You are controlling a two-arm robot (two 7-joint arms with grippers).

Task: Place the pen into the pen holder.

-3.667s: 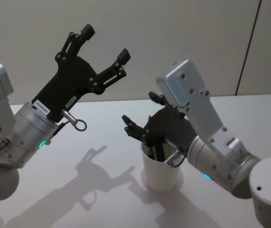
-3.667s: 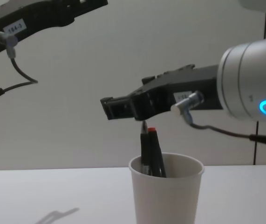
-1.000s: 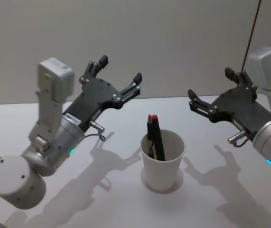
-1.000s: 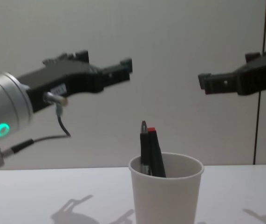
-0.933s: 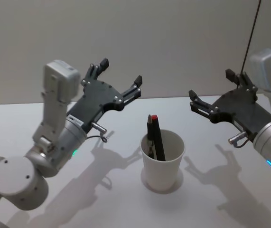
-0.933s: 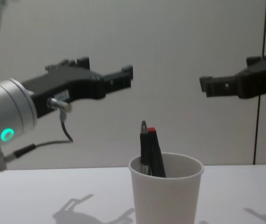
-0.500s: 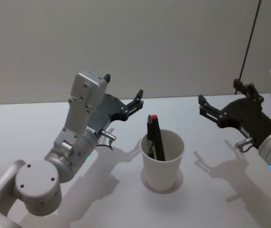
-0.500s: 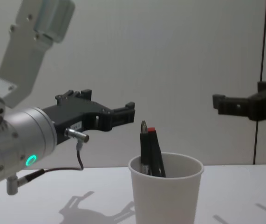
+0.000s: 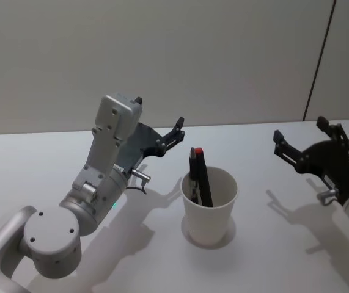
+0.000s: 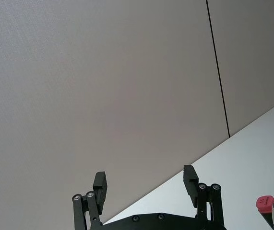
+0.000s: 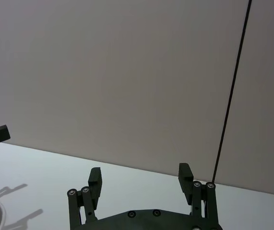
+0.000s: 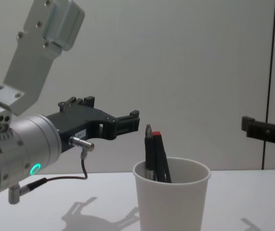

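The pen holder [image 9: 211, 210], a white paper cup, stands upright on the table, and in the chest view the pen holder [image 12: 173, 204] sits low at centre. Two dark pens lean inside it: a red-capped pen [image 9: 197, 172] and a second one close beside it, both poking above the rim; the pen [image 12: 157, 156] is also in the chest view. My left gripper [image 9: 159, 115] hovers open and empty just left of the cup, above rim height. My right gripper [image 9: 300, 130] is open and empty, well off to the cup's right.
The white table [image 9: 272, 256] carries only the arms' shadows around the cup. A plain wall with a dark vertical seam [image 9: 318, 67] stands behind. The left arm's grey elbow housing [image 12: 45, 33] rises high on the left.
The left arm swung down and in, bringing its open gripper beside the cup. The right gripper drew back to the right and lower. The pens and cup stayed put.
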